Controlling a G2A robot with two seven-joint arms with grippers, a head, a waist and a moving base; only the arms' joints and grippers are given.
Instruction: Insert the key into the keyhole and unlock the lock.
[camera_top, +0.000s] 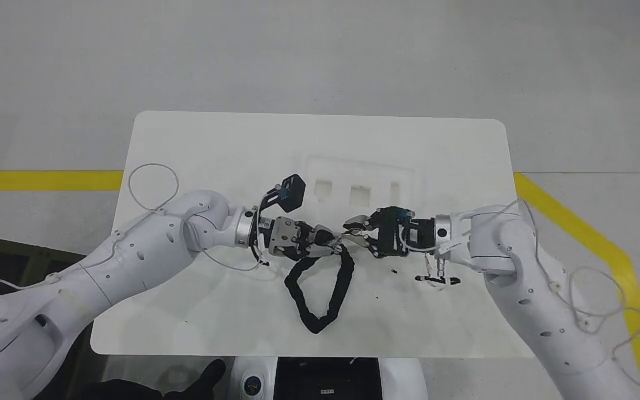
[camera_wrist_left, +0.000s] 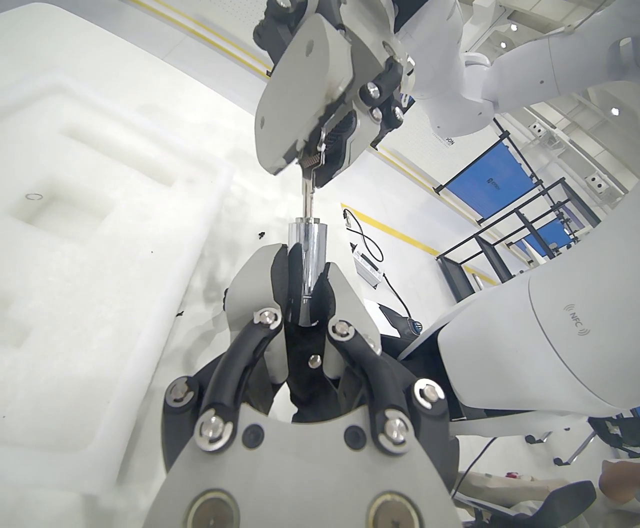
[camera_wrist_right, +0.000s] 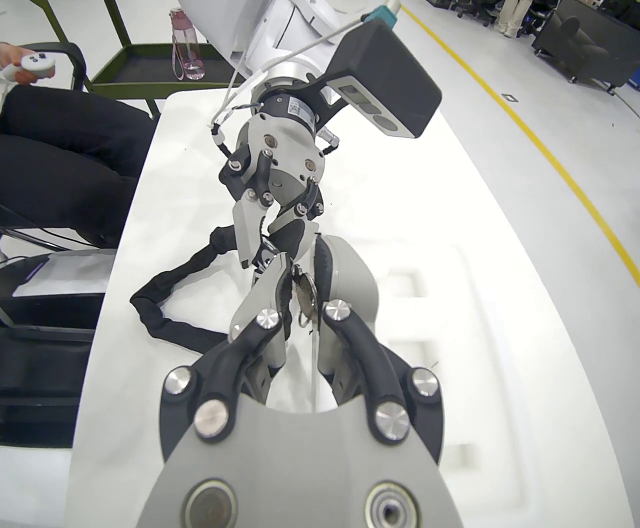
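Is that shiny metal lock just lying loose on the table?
No, the left hand is clamped around the chrome barrel of the lock, with its end meeting the key.

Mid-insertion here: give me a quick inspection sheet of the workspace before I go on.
Surface: white table, with a foam tray with recesses on its far side.
Job's things: chrome lock held off the table, its black chain draping onto the table; key tip at the lock's end face, most of the blade outside.
Clutter: small dark object by the right arm, too small to identify.
Grippers: left gripper shut on the lock; right gripper shut on the key.
Cables: thin white cable looping off the left arm.
Surroundings: yellow floor line.
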